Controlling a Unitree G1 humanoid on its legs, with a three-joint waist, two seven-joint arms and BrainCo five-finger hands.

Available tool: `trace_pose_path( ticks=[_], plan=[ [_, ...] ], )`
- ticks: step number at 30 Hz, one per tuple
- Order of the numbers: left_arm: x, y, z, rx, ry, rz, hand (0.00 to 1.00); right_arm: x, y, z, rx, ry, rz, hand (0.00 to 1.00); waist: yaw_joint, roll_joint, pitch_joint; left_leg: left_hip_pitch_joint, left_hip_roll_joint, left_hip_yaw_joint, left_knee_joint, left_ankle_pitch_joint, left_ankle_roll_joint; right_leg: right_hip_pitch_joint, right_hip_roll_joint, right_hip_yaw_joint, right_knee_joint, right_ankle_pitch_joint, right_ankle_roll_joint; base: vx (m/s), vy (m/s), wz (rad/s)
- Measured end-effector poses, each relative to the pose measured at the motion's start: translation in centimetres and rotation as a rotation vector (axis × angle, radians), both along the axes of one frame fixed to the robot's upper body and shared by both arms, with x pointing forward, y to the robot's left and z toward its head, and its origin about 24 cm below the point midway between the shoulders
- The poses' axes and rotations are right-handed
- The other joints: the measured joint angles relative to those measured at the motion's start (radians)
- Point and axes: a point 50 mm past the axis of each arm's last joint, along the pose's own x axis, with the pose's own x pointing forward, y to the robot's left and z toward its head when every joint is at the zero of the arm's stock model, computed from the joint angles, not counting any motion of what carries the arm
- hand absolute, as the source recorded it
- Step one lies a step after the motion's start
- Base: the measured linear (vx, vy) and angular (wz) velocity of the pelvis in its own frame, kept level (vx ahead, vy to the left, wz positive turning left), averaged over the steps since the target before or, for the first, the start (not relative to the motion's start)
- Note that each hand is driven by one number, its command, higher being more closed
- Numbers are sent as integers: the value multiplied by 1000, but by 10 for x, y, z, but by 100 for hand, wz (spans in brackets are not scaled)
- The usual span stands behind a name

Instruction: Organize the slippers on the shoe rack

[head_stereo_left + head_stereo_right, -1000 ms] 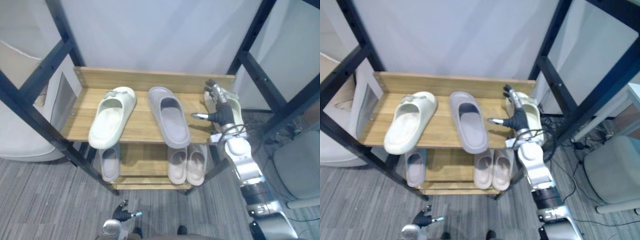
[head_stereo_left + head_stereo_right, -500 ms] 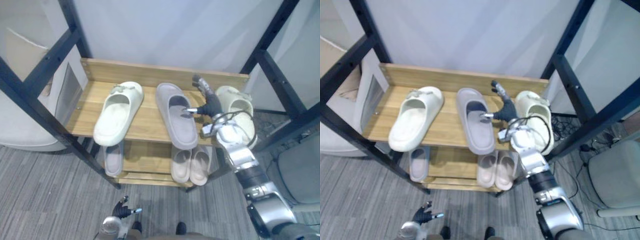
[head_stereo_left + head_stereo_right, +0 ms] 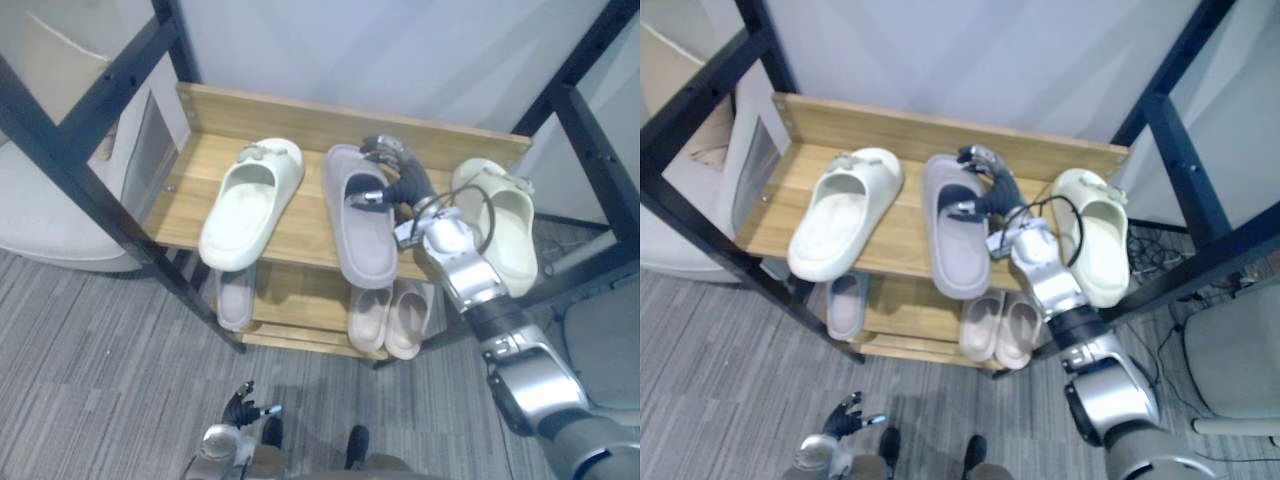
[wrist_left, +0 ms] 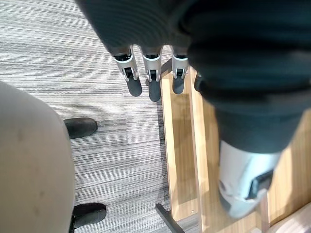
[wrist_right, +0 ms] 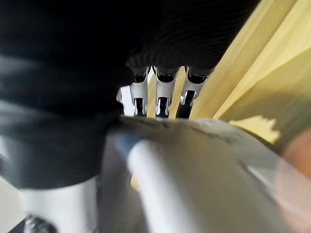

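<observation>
— Left hand (image 3: 239, 410): low over the floor, fingers slack, nothing held.
— Noted. Next, the shoe rack (image 3: 300, 235). Top shelf, far left: left cream slipper (image 3: 250, 200), lying askew. Untouched.
— Then the grey slipper (image 3: 360, 240) mid-shelf, heel poking past the front edge.
— And now under the right hand (image 3: 398, 182). Was over by the right cream slipper (image 3: 500, 225) a second ago. Has since swung left onto the grey strap, fingers curled over it, thumb tucked into the opening. Looks like a grip.
— So, finished with the right-end one?
— Seemingly. Sits near the grey one, not touching, heel overhanging the front.
— Meaning what for the job?
— Middle slipper's turn: probably lifting up off the shelf. Cream pair not yet side by side, so plenty left to do.
</observation>
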Motion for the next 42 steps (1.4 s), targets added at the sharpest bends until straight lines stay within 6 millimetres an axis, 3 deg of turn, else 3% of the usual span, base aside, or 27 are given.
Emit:
trace_pose_path(
  ticks=[17,25,29,37,42],
  plan=[
    [-1,0,-1,1,6,0,0,-9,-2,-5,52,5,27,100,-5,1,-1,14,2,9,0,3,0,5,0,6,8,0,0,-26,-6,-1],
    [-3,-1,-2,-2,17,0,0,-33,-17,-15,139,-27,-7,100,-14,12,-7,23,3,29,5,3,0,6,-1,31,8,0,0,-42,-9,-8],
    [-8,-5,-6,-12,43,2,0,-53,-24,-13,197,-92,-16,100,-27,37,-33,36,8,29,7,2,-1,19,0,32,8,-1,1,-27,-11,0],
    [-15,-7,-10,-16,81,5,0,-86,-12,-10,330,-156,93,100,-41,51,-61,56,11,33,7,2,-1,36,0,37,9,-1,1,-48,-12,-2],
    [-19,-8,-13,-20,109,-10,0,-103,2,-13,414,-122,272,100,-47,48,-83,71,10,32,7,2,-1,51,-2,35,10,-1,1,0,0,0]
  ],
)
